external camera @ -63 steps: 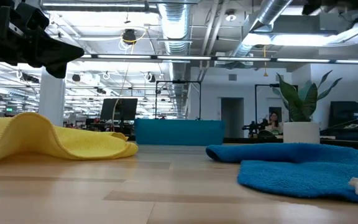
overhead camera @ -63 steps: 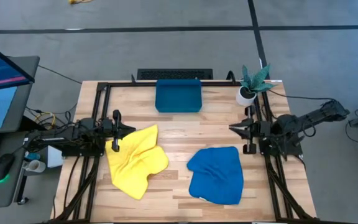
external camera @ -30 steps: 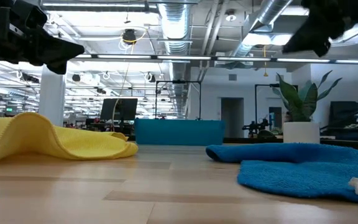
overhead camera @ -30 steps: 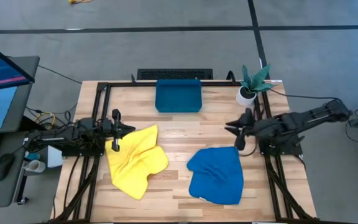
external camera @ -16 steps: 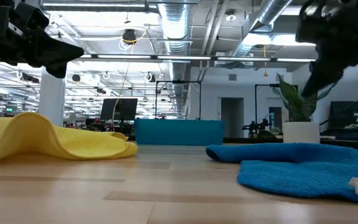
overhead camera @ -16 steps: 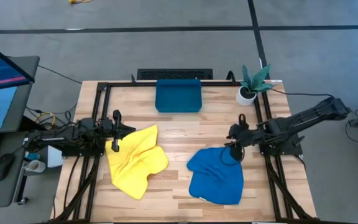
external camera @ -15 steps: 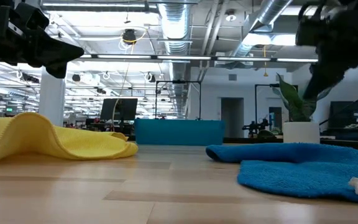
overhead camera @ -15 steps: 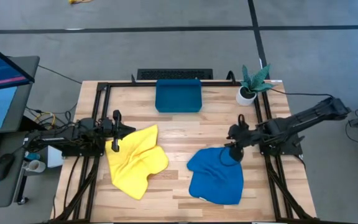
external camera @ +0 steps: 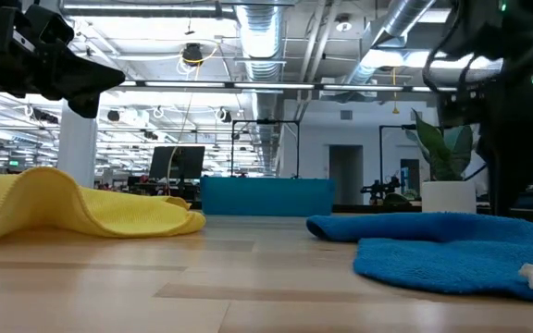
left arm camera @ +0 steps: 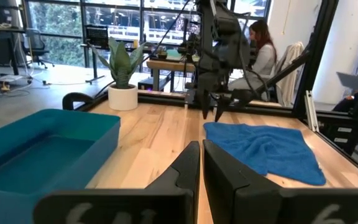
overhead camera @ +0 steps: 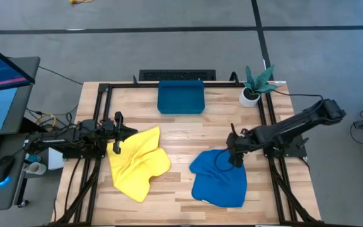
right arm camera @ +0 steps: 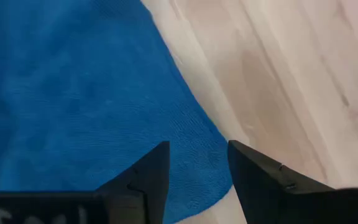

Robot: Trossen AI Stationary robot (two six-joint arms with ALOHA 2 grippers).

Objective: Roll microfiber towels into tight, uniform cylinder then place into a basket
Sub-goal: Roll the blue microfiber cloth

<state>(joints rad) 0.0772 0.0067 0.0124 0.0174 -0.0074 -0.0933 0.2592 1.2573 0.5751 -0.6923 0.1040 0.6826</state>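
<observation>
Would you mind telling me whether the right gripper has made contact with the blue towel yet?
Cannot tell. The right wrist view shows the open right gripper straddling the blue towel edge, but no view shows contact or a gap plainly.

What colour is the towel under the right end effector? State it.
Medium blue towel; the high view shows it best, below the right end effector.

The right arm has swung out from its resting place beside the table's right rail, near the plant, and reached inward and down over the table. Its right gripper (overhead camera: 234, 159), which two seconds ago pointed left above bare wood, now hangs over the upper right corner of the blue towel (overhead camera: 219, 178), fingers (right arm camera: 148, 174) spread apart and straddling the cloth's edge. In the low view the arm has dropped from the picture's top corner to just above the towel.
</observation>
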